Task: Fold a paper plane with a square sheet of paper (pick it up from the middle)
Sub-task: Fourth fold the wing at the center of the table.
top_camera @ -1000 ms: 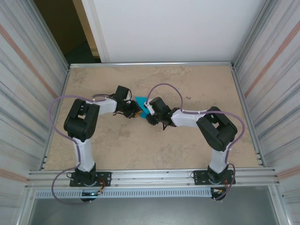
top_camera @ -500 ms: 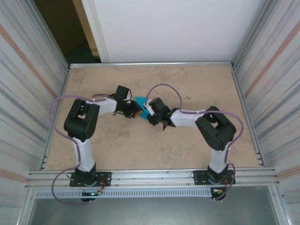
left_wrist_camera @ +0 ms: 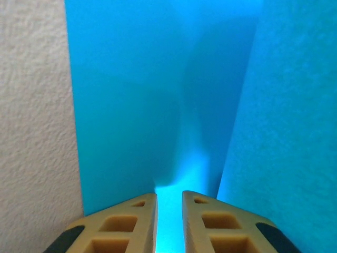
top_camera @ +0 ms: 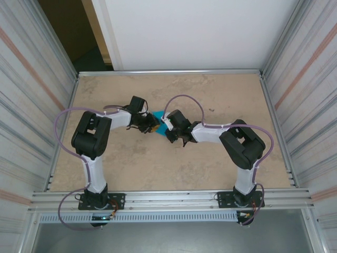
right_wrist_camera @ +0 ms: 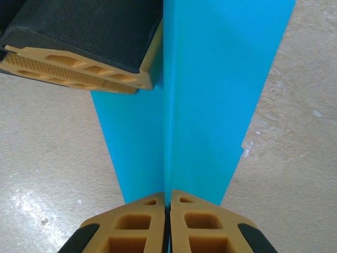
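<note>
My right fingers point(right_wrist_camera: 142, 226) are clamped on the square sheet of paper point(right_wrist_camera: 210, 79), upright over the middle of the counter point(right_wrist_camera: 52, 158), my left fingers point(left_wrist_camera: 121, 226) slightly apart beside its fold.

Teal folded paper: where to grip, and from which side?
Take the thin teal-blue folded sheet of paper by its raised centre crease, coming low and in line with the crease from its end. The ridge looks thin enough for jaws to shut across, as the right gripper shows.
</note>
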Action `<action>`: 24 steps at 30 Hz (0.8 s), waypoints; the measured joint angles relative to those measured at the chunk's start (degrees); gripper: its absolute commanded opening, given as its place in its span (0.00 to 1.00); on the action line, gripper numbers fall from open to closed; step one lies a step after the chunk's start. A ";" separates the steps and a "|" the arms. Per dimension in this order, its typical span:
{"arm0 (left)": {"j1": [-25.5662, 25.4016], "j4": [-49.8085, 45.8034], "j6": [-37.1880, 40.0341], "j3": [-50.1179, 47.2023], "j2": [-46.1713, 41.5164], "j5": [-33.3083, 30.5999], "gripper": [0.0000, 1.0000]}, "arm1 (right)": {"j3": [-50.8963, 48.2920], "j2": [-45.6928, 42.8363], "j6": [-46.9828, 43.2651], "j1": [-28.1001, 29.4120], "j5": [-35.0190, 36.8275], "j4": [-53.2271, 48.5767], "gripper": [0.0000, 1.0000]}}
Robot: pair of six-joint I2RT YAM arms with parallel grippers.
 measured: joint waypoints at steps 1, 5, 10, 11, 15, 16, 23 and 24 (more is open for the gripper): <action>0.00 0.00 0.09 0.00 0.00 0.00 0.18 | 0.00 0.00 0.00 0.00 -0.09 0.00 0.14; 0.00 -0.44 0.09 -0.02 0.00 0.00 0.17 | 0.00 0.00 0.26 0.00 -0.24 -0.02 0.21; 0.00 -0.92 0.09 -0.02 0.02 -0.39 0.17 | -0.37 -0.04 0.35 0.00 -0.22 0.00 0.23; 0.00 -0.98 0.09 -0.02 0.02 -0.39 0.17 | -0.66 -0.04 0.39 0.00 -0.24 0.00 0.23; 0.00 -1.03 0.11 -0.02 0.02 -0.39 0.17 | -1.66 -0.07 0.44 0.00 -0.22 -0.35 0.24; 0.00 -1.03 0.09 -0.02 0.02 -0.39 0.17 | -1.86 -0.09 0.44 0.00 -0.24 -0.44 0.24; 0.00 -1.22 0.11 -0.02 0.02 -0.39 0.17 | -2.12 -0.17 0.44 0.00 -0.22 -0.42 0.17; 0.00 -1.22 0.09 -0.02 0.02 -0.39 0.17 | -2.12 -0.17 0.44 0.00 -0.20 -0.42 0.16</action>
